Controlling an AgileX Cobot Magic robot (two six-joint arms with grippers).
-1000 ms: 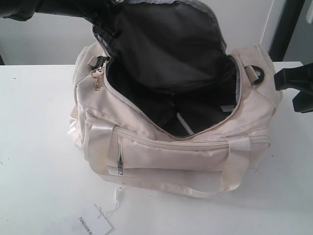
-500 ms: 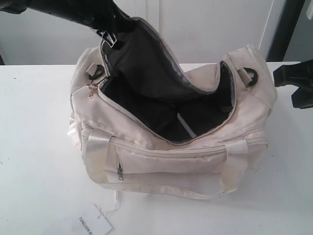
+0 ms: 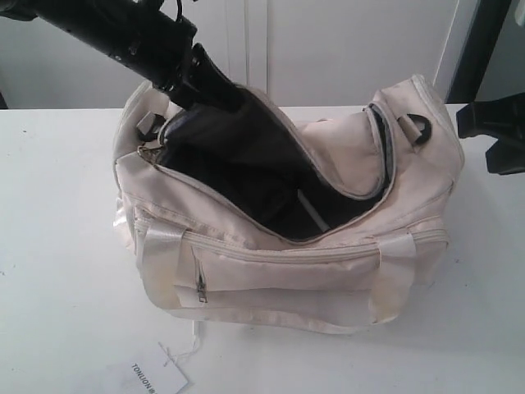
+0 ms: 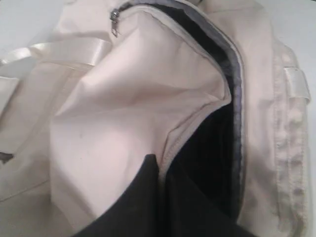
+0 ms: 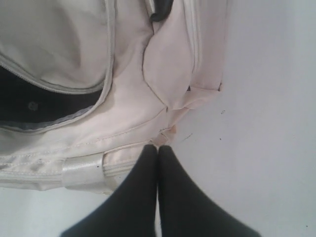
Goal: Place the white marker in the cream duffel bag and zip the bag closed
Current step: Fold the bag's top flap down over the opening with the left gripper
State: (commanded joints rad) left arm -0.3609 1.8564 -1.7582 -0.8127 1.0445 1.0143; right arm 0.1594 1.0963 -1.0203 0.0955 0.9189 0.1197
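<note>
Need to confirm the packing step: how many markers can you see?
1. The marker lies inside the open bag, against its dark inside, near the front edge. Others could be hidden deeper in the bag.

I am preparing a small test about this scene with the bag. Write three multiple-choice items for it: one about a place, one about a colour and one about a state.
1. Where is the white marker?
A. on the table by the paper tag
B. inside the cream duffel bag
C. on top of the bag's flap

2. What colour is the bag's lining?
A. black
B. red
C. cream

3. In what state is the top zipper?
A. zipped fully closed
B. open
C. cut off the bag

Answers:
1 B: a slim white stick lies on the dark lining within the opening.
2 A: the inside that shows through the opening is black, while the outer fabric is cream.
3 B: the two zipper edges stand far apart and the inside shows between them.
</note>
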